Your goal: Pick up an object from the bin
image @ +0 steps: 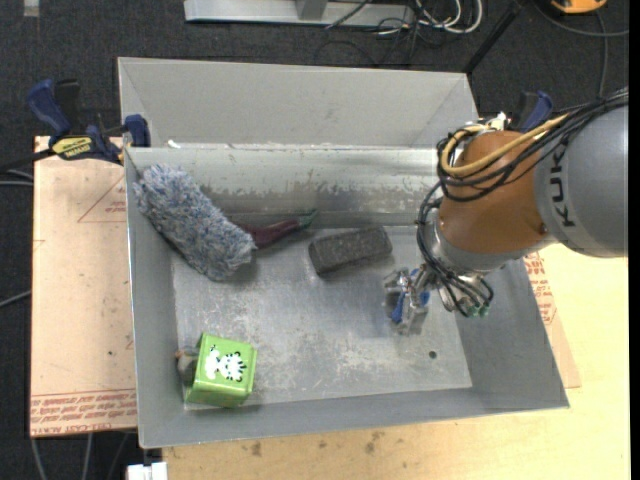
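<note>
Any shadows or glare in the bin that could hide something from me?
In the camera view a shadow band lies along the foot of the bin's back wall, darkening the duster's maroon handle and the dark grey block. The floor round the gripper is evenly lit, without glare, as is the green cube.

The right edge cuts off the arm's [600, 183] grey upper link.
</note>
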Robot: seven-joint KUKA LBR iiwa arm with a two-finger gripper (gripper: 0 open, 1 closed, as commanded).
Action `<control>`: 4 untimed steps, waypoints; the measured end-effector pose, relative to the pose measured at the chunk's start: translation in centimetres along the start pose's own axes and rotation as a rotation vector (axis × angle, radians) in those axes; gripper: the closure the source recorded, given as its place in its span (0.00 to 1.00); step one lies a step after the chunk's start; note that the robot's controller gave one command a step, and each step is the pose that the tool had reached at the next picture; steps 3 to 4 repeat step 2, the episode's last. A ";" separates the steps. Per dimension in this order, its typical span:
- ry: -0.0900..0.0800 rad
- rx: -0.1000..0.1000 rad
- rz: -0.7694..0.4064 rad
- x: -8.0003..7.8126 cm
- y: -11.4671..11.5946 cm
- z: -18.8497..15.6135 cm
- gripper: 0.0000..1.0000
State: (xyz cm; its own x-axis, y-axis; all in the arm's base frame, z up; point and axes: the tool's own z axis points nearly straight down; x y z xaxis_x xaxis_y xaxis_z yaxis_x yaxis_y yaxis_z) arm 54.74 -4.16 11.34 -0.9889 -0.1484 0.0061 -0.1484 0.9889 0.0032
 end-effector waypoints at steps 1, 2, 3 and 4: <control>-0.005 0.002 0.020 -0.7 -0.7 -6.1 1.00; -0.002 -0.001 -0.006 4.0 -3.9 -11.8 1.00; -0.002 -0.001 -0.006 4.0 -3.9 -11.8 1.00; -0.002 -0.001 -0.006 4.0 -3.9 -11.8 1.00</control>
